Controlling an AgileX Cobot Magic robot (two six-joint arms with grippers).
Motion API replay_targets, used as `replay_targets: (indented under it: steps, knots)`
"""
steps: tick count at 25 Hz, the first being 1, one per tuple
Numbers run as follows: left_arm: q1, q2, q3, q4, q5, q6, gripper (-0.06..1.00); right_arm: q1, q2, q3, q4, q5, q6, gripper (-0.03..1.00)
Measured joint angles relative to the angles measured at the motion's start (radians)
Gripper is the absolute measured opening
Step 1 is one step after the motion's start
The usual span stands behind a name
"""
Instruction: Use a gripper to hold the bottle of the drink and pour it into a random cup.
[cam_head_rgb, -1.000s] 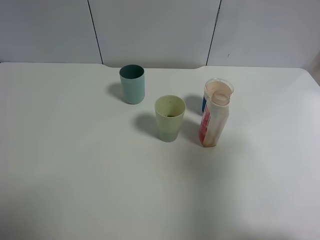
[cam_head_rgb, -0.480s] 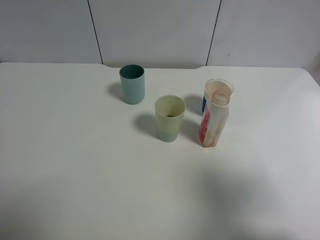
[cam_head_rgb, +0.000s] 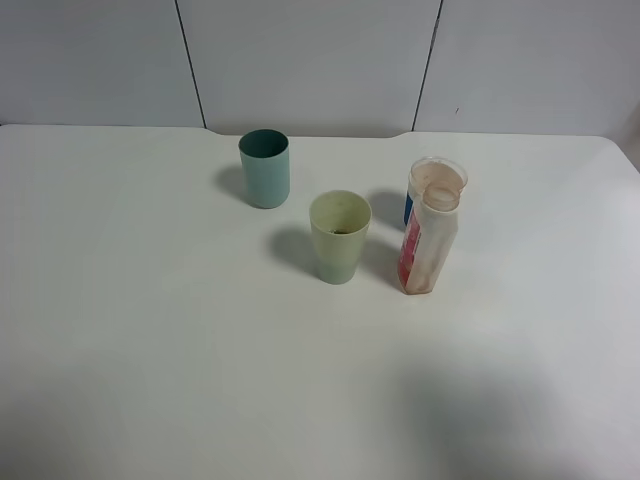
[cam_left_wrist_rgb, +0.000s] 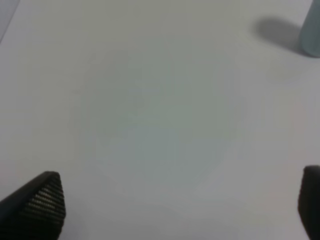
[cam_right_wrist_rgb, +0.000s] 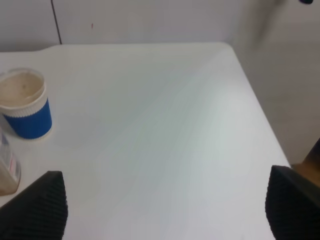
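Note:
The bottle of the drink (cam_head_rgb: 428, 245) stands upright right of centre, whitish with a red label and an open neck; its edge (cam_right_wrist_rgb: 7, 170) shows in the right wrist view. The pale yellow-green cup (cam_head_rgb: 340, 238) stands just to its left, a small gap between them. Neither gripper appears in the exterior high view. My left gripper (cam_left_wrist_rgb: 180, 202) is open over bare table, its fingertips (cam_left_wrist_rgb: 42, 200) far apart. My right gripper (cam_right_wrist_rgb: 165, 207) is open too, off to the right of the bottle and holding nothing.
A teal tumbler (cam_head_rgb: 265, 168) stands further back and to the left, its side (cam_left_wrist_rgb: 312, 30) also in the left wrist view. A blue-and-white cup (cam_head_rgb: 437, 178) (cam_right_wrist_rgb: 26, 105) sits right behind the bottle. The white table (cam_head_rgb: 150, 330) ends at an edge (cam_right_wrist_rgb: 260, 115) on the right.
The bottle and cups have not moved. The shadow on the table's near right part has grown darker.

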Motion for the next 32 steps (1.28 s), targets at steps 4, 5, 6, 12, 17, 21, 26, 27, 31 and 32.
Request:
replay_targets:
  steps: [4, 5, 6, 12, 17, 21, 26, 27, 31, 32]
  knots:
    - [0.0, 0.0, 0.0, 0.0, 0.0, 0.0, 0.93, 0.0, 0.0, 0.055, 0.022, 0.014, 0.0, 0.78]
    - [0.0, 0.0, 0.0, 0.0, 0.0, 0.0, 0.93, 0.0, 0.0, 0.072, 0.027, 0.014, 0.0, 0.78]
    - [0.0, 0.0, 0.0, 0.0, 0.0, 0.0, 0.93, 0.0, 0.0, 0.089, 0.034, 0.014, 0.0, 0.78]
    - [0.0, 0.0, 0.0, 0.0, 0.0, 0.0, 0.93, 0.0, 0.0, 0.117, 0.051, -0.016, 0.014, 0.78]
    - [0.0, 0.0, 0.0, 0.0, 0.0, 0.0, 0.93, 0.0, 0.0, 0.117, 0.03, -0.016, 0.038, 0.78]
    - [0.0, 0.0, 0.0, 0.0, 0.0, 0.0, 0.93, 0.0, 0.0, 0.117, 0.028, -0.016, 0.038, 0.78]
    - [0.0, 0.0, 0.0, 0.0, 0.0, 0.0, 0.93, 0.0, 0.0, 0.117, 0.027, -0.016, 0.038, 0.78]
    - [0.0, 0.0, 0.0, 0.0, 0.0, 0.0, 0.93, 0.0, 0.0, 0.117, 0.027, -0.016, 0.038, 0.78]
    - [0.0, 0.0, 0.0, 0.0, 0.0, 0.0, 0.93, 0.0, 0.0, 0.117, 0.027, -0.016, 0.038, 0.78]
    - [0.0, 0.0, 0.0, 0.0, 0.0, 0.0, 0.93, 0.0, 0.0, 0.117, 0.027, -0.016, 0.038, 0.78]
